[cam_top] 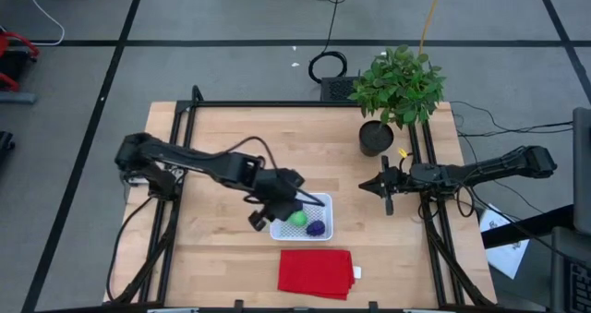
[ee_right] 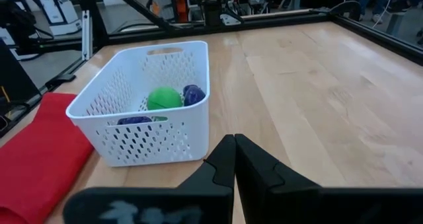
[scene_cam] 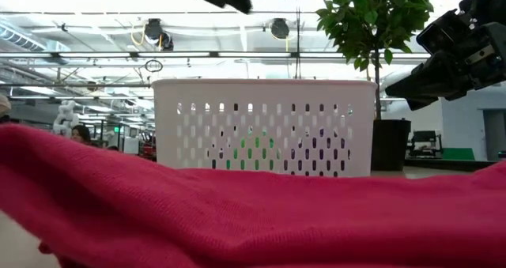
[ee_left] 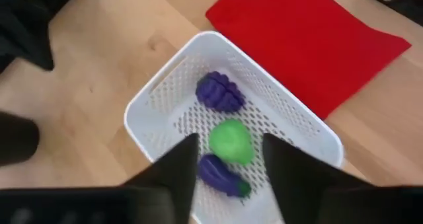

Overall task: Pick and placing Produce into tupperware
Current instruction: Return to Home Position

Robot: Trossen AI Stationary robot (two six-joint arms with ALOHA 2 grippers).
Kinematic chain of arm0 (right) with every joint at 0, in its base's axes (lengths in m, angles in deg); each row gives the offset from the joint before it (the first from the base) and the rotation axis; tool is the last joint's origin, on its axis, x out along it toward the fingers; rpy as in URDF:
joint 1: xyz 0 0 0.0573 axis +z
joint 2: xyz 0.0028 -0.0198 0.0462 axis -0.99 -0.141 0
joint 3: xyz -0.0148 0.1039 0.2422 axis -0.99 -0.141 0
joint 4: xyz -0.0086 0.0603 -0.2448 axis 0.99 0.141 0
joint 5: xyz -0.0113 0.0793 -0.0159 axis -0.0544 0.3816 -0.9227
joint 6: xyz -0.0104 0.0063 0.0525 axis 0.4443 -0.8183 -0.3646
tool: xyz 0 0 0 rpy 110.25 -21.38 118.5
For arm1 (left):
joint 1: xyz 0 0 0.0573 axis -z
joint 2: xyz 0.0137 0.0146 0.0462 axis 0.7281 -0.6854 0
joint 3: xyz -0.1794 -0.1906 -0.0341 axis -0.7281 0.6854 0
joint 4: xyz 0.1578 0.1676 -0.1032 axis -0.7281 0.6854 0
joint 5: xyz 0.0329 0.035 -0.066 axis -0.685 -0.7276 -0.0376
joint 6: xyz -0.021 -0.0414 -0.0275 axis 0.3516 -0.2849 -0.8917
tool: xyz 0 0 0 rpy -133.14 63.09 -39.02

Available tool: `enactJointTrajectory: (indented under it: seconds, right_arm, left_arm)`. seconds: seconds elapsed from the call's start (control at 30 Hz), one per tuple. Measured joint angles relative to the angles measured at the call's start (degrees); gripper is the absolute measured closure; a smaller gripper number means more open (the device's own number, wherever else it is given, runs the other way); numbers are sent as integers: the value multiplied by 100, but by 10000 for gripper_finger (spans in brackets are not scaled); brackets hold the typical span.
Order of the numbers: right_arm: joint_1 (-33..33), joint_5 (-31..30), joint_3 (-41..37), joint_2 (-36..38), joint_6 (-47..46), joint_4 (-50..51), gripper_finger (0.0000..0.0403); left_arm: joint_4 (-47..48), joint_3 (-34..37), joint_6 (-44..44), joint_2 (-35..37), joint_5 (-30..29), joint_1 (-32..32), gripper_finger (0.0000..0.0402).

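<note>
The white tupperware basket [cam_top: 330, 222] stands on the table near its middle, toward the near edge. All three produce pieces lie on its mesh bottom: a knobbly purple lump [ee_left: 219, 92], the green ball [ee_left: 231, 141] and a smooth purple oblong piece [ee_left: 221, 176]. My left gripper [ee_left: 228, 164] hovers open above the basket's left part, holding nothing; the low view shows it high over the rim [scene_cam: 265, 82]. My right gripper [ee_right: 232, 151] waits shut and empty over the table's right side [cam_top: 383, 188], level with the table and pointing at the basket.
A flat red cloth [cam_top: 316, 272] lies just near of the basket and fills the low view's foreground. A potted plant [cam_top: 397, 87] stands at the far right of the table. Dark frame rails run along the table's left and right sides.
</note>
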Motion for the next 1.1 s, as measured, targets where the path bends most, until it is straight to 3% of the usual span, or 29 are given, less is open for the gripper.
enactJointTrajectory:
  seconds: [0.17, 0.23, 0.4, 0.53, 0.77, 0.97, 1.1]
  right_arm:
    - [0, 10, 0, -13, 18, 1, 403]
    - [0, 11, 0, -28, 18, -2, 403]
    - [0, 13, 0, -46, -17, -2, 403]
    - [0, 14, 0, -66, -19, -66, 403]
    - [0, 15, 0, -172, -20, -379, 403]
    - [0, 168, 0, -349, -21, -567, 403]
    - [2, 181, 0, -581, -157, -605, 403]
  left_arm:
    - [-178, 691, -304, 752, -339, 138, 364]
    - [-320, 1052, -581, 1056, -318, 105, 390]
    - [-886, 2077, -1495, 1622, -290, -26, 380]
    - [-1711, 2957, -1936, 2043, -511, -62, 397]
    - [-4438, 4771, -2603, 3050, -1170, 44, 398]
    - [-6666, 6087, -3180, 3139, -1394, -30, 398]
    - [-7843, 6950, -3356, 3139, -1857, 22, 399]
